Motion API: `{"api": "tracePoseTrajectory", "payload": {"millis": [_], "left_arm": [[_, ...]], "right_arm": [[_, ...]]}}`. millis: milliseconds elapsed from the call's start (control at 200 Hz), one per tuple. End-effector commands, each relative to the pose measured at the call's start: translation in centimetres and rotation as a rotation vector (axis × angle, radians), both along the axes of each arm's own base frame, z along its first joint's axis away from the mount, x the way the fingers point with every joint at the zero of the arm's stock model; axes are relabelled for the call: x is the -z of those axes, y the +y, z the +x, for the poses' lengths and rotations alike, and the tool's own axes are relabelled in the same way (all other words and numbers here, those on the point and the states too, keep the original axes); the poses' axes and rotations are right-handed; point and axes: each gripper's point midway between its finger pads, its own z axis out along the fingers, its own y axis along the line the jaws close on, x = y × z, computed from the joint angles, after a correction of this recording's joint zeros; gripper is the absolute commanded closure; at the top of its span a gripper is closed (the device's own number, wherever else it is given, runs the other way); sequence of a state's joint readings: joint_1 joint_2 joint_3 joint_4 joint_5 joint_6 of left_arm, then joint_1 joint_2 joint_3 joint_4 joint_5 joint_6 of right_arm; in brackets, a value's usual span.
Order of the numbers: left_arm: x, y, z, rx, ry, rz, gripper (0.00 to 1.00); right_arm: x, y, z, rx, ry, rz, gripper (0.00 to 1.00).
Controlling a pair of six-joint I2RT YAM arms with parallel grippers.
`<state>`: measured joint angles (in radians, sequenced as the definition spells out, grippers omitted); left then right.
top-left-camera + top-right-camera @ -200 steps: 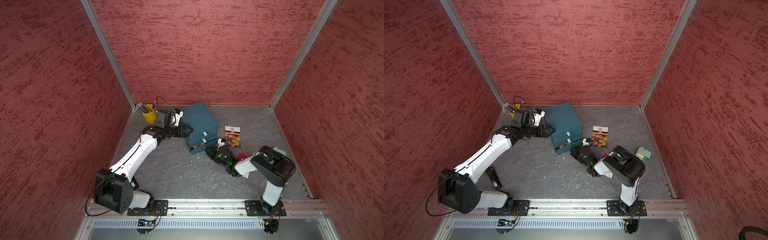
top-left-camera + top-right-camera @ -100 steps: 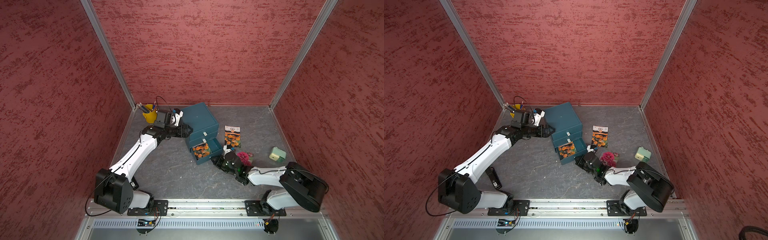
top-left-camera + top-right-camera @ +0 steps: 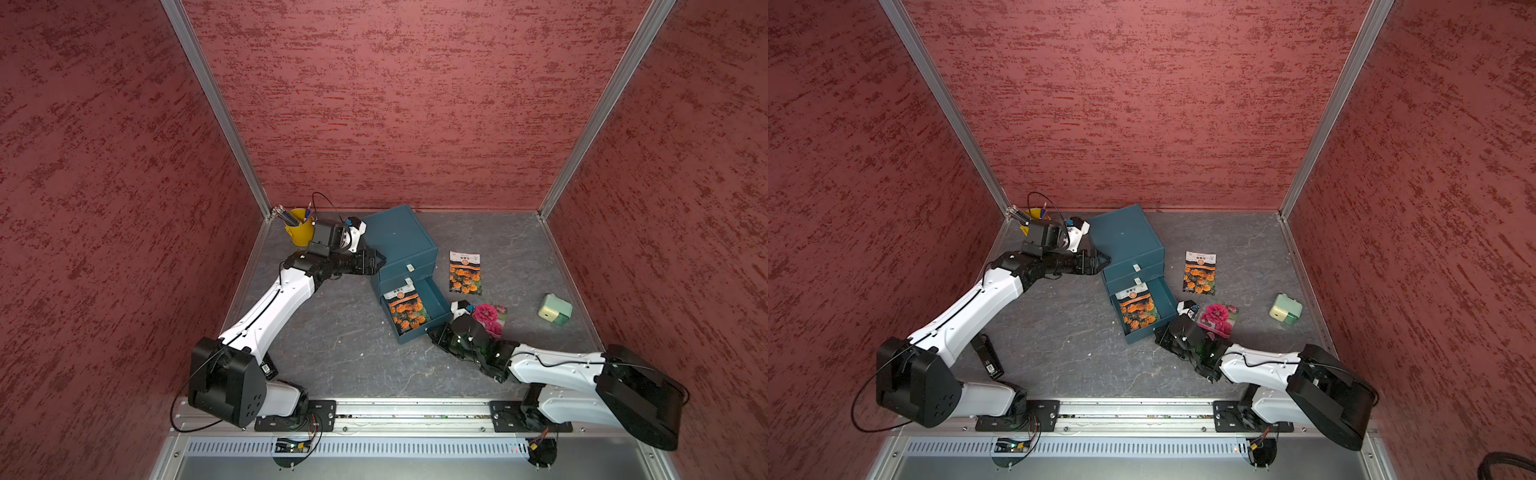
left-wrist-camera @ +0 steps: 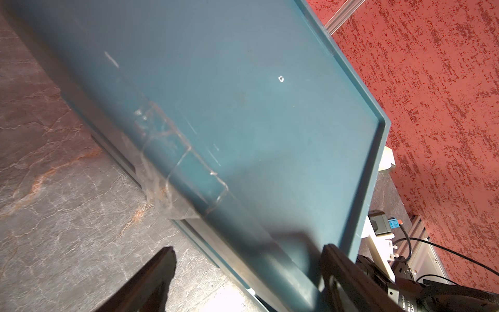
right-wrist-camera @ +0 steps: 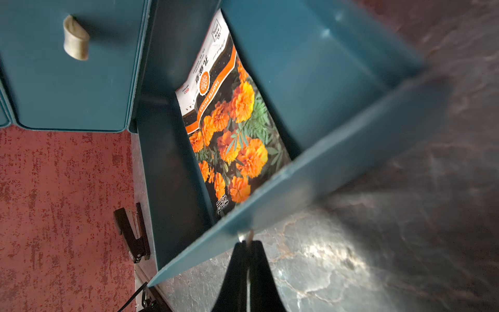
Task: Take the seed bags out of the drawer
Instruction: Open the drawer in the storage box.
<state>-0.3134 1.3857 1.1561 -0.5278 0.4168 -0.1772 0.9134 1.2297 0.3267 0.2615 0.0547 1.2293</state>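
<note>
The bottom drawer (image 3: 412, 335) (image 3: 1144, 335) of the teal cabinet (image 3: 397, 232) (image 4: 243, 94) stands pulled out. One orange-flower seed bag (image 3: 405, 309) (image 3: 1137, 309) (image 5: 232, 129) lies inside it. A second orange one (image 3: 465, 273) (image 3: 1200, 273) and a pink one (image 3: 490, 318) (image 3: 1219, 318) lie on the floor to the right. My right gripper (image 3: 432, 332) (image 5: 248, 243) is shut on the drawer's white pull tab (image 5: 249, 235). My left gripper (image 3: 380, 264) (image 4: 248, 250) is open, its jaws straddling the cabinet's upper left edge.
A yellow pencil bucket (image 3: 299, 228) stands in the back left corner behind my left wrist. A pale green sharpener (image 3: 555, 308) sits at the right. A black stapler (image 3: 986, 355) lies under my left arm. Two closed drawers (image 3: 409, 268) sit above the open one.
The bottom drawer has slid out toward the front, drawn by my right gripper, and the orange bag inside now shows. My right arm has drawn back, its elbow swinging out to the right. The left arm has stayed put.
</note>
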Motion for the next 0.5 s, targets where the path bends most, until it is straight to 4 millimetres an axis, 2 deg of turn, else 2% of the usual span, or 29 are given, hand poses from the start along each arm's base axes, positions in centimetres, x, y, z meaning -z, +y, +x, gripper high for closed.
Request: {"api": "tracePoseTrajectory", "payload": {"millis": [0, 215, 271, 366, 496], "left_arm": [[3.0, 1.8, -1.2, -0.03, 0.097, 0.104, 0.13], [3.0, 1.8, -1.3, -0.031, 0.096, 0.101, 0.13], [3.0, 1.8, -1.2, -0.031, 0.095, 0.1, 0.13], [2.9, 1.8, -1.2, -0.031, 0.093, 0.1, 0.13], [3.0, 1.8, -1.2, -0.031, 0.093, 0.102, 0.13]], "right_arm": [[0.7, -0.8, -0.6, 0.021, 0.011, -0.032, 1.0], [1.0, -0.9, -0.9, 0.027, 0.021, -0.043, 1.0], [0.8, -0.9, -0.8, 0.028, 0.014, -0.045, 0.83], [0.0, -1.0, -0.7, 0.024, -0.003, -0.06, 0.61], [-2.1, -0.9, -0.4, -0.002, -0.04, -0.09, 0.48]]}}
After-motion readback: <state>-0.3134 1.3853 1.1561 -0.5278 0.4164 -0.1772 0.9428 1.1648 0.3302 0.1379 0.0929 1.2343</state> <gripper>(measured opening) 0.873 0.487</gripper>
